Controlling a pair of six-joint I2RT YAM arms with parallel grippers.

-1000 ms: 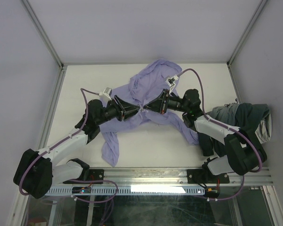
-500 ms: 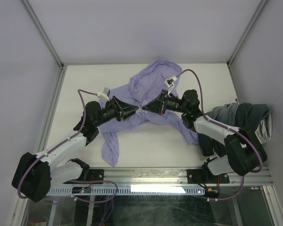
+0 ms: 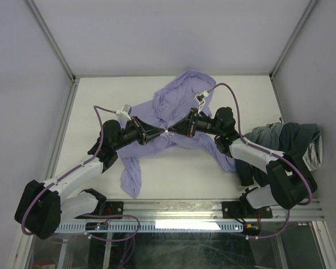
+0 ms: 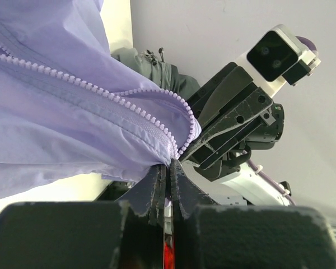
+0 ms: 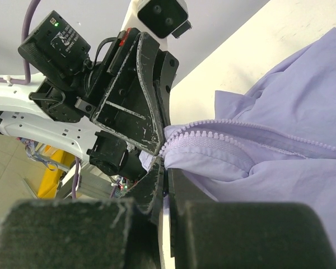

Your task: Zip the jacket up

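The lavender jacket (image 3: 176, 101) lies crumpled on the white table, unzipped, one sleeve trailing toward the near edge. My left gripper (image 3: 163, 133) and right gripper (image 3: 171, 132) meet tip to tip at the jacket's lower front edge. In the left wrist view the left gripper (image 4: 169, 166) is shut on the jacket fabric by the zipper teeth (image 4: 151, 119). In the right wrist view the right gripper (image 5: 166, 168) is shut on the other zipper edge (image 5: 213, 140) of the jacket (image 5: 291, 134). The zipper slider is hidden.
A dark grey-green bunched garment (image 3: 288, 140) lies at the table's right edge beside the right arm. The enclosure's metal frame posts (image 3: 61, 61) and walls surround the table. The near rail (image 3: 173, 210) carries both arm bases.
The left gripper has closed on the jacket; the right gripper stays pinched on it at the same spot. The left wrist has shifted slightly; the two tips are a little closer together.
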